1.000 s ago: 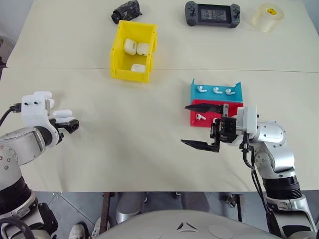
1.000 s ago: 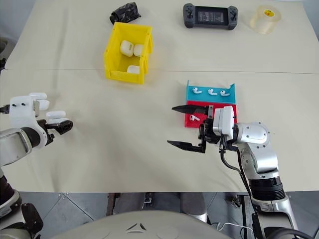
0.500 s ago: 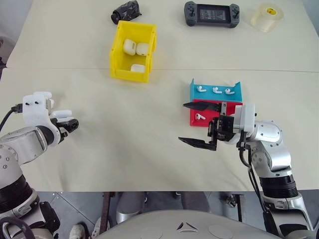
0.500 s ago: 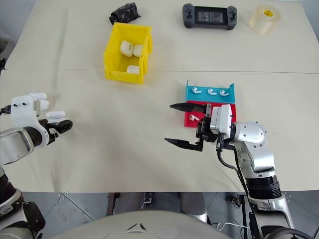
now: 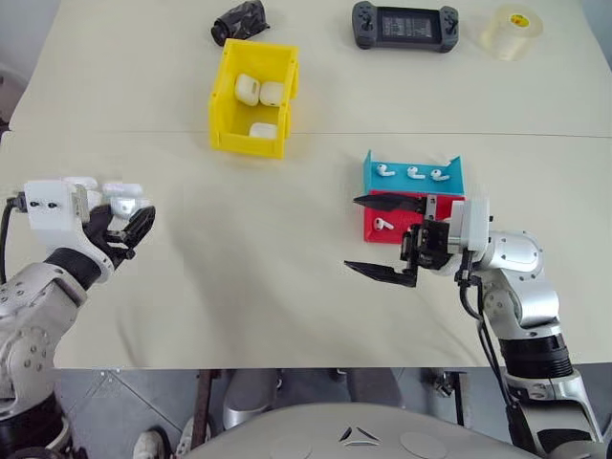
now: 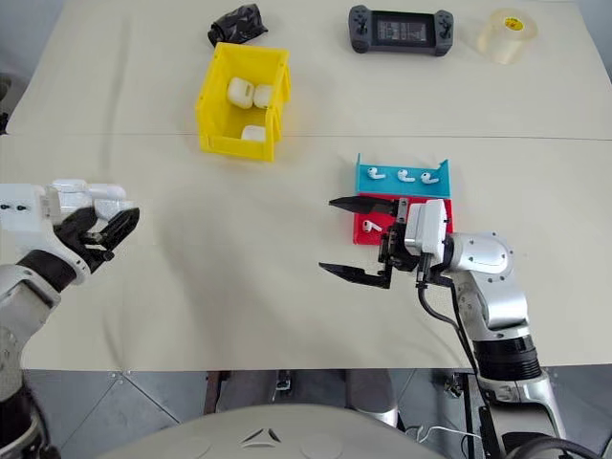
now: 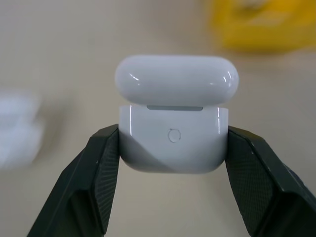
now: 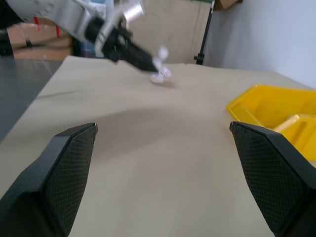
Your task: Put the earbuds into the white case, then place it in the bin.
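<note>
Left gripper [image 7: 173, 148] clamped on the white case [image 7: 174, 143], black fingers [image 7: 101, 168] pressing its two sides; lid flipped up on its hinge, standing open above the body. Gripper held tilted down above the cream table [image 5: 249, 249], at its left side. One more white case lies on the table just beside this gripper, blurred.

The bin [image 5: 254, 99], yellow, sits well ahead of the left gripper and off to its right, near the table seam; three white cases inside it.

Right gripper [image 5: 384, 238] jaws spread wide, nothing between them, pointing leftward across the table. Just behind its upper finger: blue tray [image 5: 413, 174] with three earbuds [image 5: 411, 172] in a row, and red tray [image 5: 382, 226] touching it, one earbud showing.
</note>
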You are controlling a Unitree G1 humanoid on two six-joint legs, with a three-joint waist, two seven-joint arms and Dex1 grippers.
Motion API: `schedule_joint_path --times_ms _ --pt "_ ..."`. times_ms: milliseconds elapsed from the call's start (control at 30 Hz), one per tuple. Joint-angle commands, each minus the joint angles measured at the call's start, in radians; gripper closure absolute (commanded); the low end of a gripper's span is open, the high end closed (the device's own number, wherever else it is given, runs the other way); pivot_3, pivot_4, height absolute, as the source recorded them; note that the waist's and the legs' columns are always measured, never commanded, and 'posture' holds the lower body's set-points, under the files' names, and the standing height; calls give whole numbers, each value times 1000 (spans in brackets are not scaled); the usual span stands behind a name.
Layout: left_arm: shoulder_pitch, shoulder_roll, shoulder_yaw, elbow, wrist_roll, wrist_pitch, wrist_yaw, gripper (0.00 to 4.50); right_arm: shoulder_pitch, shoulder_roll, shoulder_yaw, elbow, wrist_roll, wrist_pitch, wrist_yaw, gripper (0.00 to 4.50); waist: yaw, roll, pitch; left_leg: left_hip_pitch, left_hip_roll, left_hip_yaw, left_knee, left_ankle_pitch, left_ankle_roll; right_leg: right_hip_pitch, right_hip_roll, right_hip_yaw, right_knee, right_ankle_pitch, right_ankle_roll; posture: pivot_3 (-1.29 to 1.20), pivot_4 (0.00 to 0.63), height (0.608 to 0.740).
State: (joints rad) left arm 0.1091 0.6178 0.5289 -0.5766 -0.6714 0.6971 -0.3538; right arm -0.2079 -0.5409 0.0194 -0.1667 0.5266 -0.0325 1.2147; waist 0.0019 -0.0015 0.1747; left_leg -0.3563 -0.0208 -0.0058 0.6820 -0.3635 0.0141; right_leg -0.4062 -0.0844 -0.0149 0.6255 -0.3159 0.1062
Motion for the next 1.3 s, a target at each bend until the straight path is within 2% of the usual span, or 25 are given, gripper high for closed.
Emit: schedule_joint_path --times_ms 33,100,233,400,567,700,833,933,1033,1167,1300 --pt "13 -4 -74 -3 28 -260 -273 1711 28 -49 -73 -44 18 10 -12 0 2 0 0 0 0 -1 0 0 0 1 -1 -1 -1 0 0 0 150 740" --pt "3 -13 -132 33 42 -357 -384 1711 53 -76 -104 -63 25 21 -21 0 0 1 0 0 0 -1 0 0 1 2 -1 -1 -1 0 0 0 150 740" --pt "-105 -39 -274 124 34 -439 -530 1711 163 -147 -199 -108 35 33 -28 0 1 2 1 0 0 -2 0 -1 2 2 0 -1 -1 0 0 0 150 740" --pt "-263 -132 -478 233 73 -526 -661 1711 355 -217 -399 -100 10 11 -51 0 10 2 1 1 -1 -2 0 -1 4 4 -1 -2 -2 0 1 0 150 740" --pt "-324 -263 -608 321 113 -624 -713 1711 544 -222 -575 -99 0 -10 -55 0 14 2 1 2 -1 -2 0 -2 6 6 1 -2 -3 1 1 0 150 740" --pt "-349 -373 -674 401 159 -727 -720 1711 644 -203 -638 -144 -2 -7 -83 0 19 2 1 4 0 -1 0 -1 6 10 2 -1 -4 1 2 0 150 740" --pt "-350 -439 -702 432 164 -825 -752 1711 650 -213 -627 -215 3 54 -138 0 14 3 0 6 2 1 0 -1 5 10 3 1 -4 1 2 0 150 740" --pt "-334 -467 -722 437 137 -855 -794 1711 625 -277 -591 -267 -8 157 -164 0 17 4 0 5 2 0 1 -1 5 10 3 1 -4 1 2 0 150 740" --pt "-320 -473 -726 455 134 -885 -830 1711 540 -422 -526 -307 -48 378 -240 0 16 5 -1 5 1 0 1 -1 5 10 2 1 -4 1 2 0 150 740" --pt "-301 -463 -718 463 128 -893 -838 1711 358 -574 -400 -327 -12 602 -263 0 21 5 -1 4 2 -3 1 0 5 10 3 -2 -5 1 1 0 150 740" --pt "-280 -441 -707 468 121 -890 -855 1711 207 -673 -266 -327 -32 715 -248 0 24 6 0 3 2 -6 1 0 5 10 2 -4 -6 1 1 0 150 740"
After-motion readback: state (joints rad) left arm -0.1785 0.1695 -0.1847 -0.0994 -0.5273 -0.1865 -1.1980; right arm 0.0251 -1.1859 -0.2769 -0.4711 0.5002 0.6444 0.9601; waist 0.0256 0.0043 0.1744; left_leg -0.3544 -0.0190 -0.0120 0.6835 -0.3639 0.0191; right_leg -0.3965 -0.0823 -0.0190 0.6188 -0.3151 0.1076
